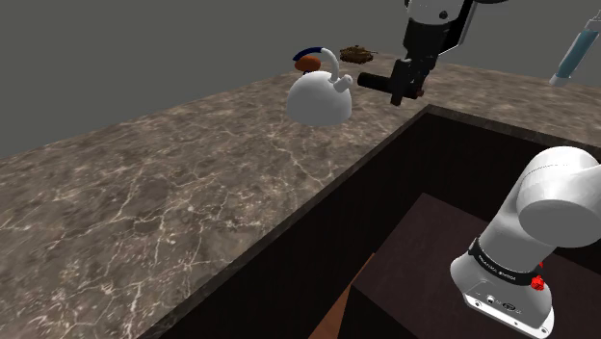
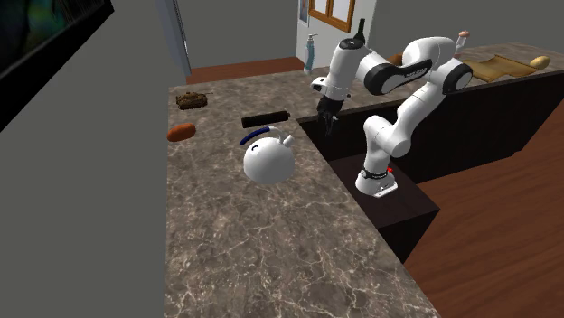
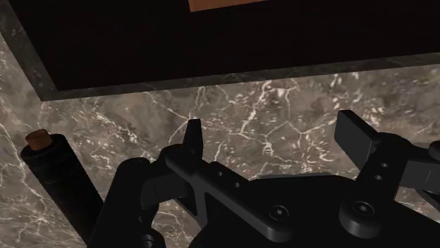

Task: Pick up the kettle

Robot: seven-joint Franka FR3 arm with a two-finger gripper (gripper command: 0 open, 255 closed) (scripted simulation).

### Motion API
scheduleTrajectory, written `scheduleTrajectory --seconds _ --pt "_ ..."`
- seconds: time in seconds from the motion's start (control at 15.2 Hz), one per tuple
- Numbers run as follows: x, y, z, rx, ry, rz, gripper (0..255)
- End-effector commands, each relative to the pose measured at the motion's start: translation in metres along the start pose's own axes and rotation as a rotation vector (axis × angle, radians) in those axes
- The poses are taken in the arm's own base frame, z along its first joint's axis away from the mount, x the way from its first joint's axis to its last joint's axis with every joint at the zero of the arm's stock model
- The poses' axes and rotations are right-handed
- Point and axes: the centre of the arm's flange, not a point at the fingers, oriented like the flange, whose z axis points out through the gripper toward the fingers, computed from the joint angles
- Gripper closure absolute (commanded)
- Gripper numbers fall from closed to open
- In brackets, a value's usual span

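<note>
White kettle [image 1: 318,98] sat untouched on tabletop [image 1: 144,193]. Gripper [image 3: 271,134] hung empty, fingers apart, over tabletop edge beside it, not touching. Approach, grasp and lift all left.

In the second exterior view the round white kettle [image 2: 268,161] stands on the brown marbled bench [image 2: 271,262], a black cylinder [image 2: 266,118] behind it, a brown oval lump [image 2: 181,132] left, a small toy tank [image 2: 190,99] beyond that; the black hand [image 2: 326,125] hangs right of the cylinder.
</note>
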Motion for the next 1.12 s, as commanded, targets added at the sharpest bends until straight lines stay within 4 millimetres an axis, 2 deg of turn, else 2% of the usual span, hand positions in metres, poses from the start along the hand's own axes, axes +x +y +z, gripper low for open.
scheduleTrajectory --seconds 0.0,1.06 --pt "0.000 0.000 0.000 0.000 0.000 0.000 0" --pt "0.191 -0.028 -0.079 0.009 0.016 -0.036 0"
